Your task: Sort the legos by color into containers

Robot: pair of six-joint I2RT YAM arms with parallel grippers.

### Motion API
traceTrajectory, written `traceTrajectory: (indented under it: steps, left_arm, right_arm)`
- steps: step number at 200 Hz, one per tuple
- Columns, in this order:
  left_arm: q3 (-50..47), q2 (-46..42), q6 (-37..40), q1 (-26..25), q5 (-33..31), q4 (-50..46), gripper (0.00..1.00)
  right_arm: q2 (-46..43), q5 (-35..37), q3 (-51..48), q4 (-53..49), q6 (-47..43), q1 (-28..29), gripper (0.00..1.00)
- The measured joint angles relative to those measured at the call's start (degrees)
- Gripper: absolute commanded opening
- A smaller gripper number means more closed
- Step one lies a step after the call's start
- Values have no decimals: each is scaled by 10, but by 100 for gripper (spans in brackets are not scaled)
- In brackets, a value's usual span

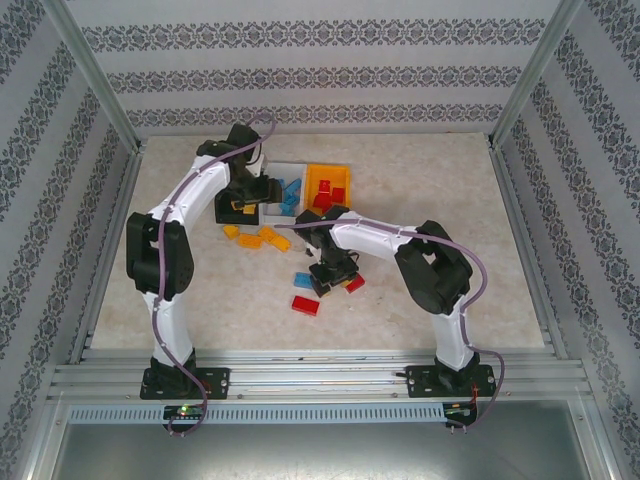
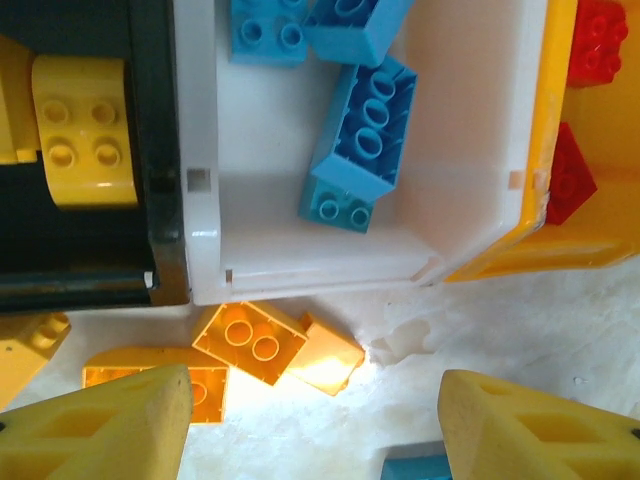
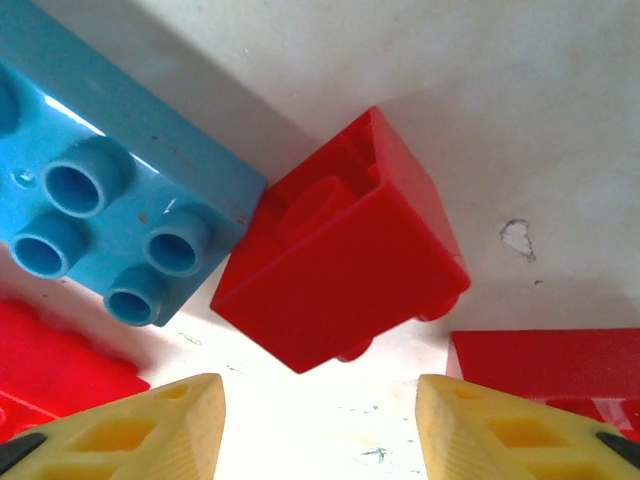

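Because the tilted red brick (image 3: 335,255) is touching a blue brick (image 3: 100,190), the right gripper (image 3: 320,400) — spread wide, empty — is likely risking pinching both.

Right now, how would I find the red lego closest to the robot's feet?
Look at the table, then the right pincer pointing down over it. Just left of it, toward the arm bases, lies the red lego: flat, oblong, nearer the bases than any other brick.
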Motion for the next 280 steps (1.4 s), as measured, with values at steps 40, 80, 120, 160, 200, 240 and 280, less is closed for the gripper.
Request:
traceTrajectory:
  steps: [40,80,120,160,200,240,280]
  left_arm:
    - [-26,-22,0,0,0,7,67]
    - [-50,-46,0,0,-4,9,67]
    - [-67,-52,-1,0,-5,13,68]
    - [-68,-52,-1,0,-6,13,68]
    - [-68,-52,-2,0,-11,13,69]
    - [-68,-52,-6,0,-11,13,69]
    - [-68,-52,-7,0,-11,13,69]
  right_arm:
    - [-19,21,-25,7,6,3,64]
    - [-59,82,-59,-4,26,-3,70]
    - [-84,115,-96,-3,52,-44,75]
    - [-84,116,-118,14,58,-87,74]
    - [-73,86,-119,40,51,-92,71]
    - [-58,60,-120,53,52,-94,59]
    - [-66,49,-123,59,54,-104,49]
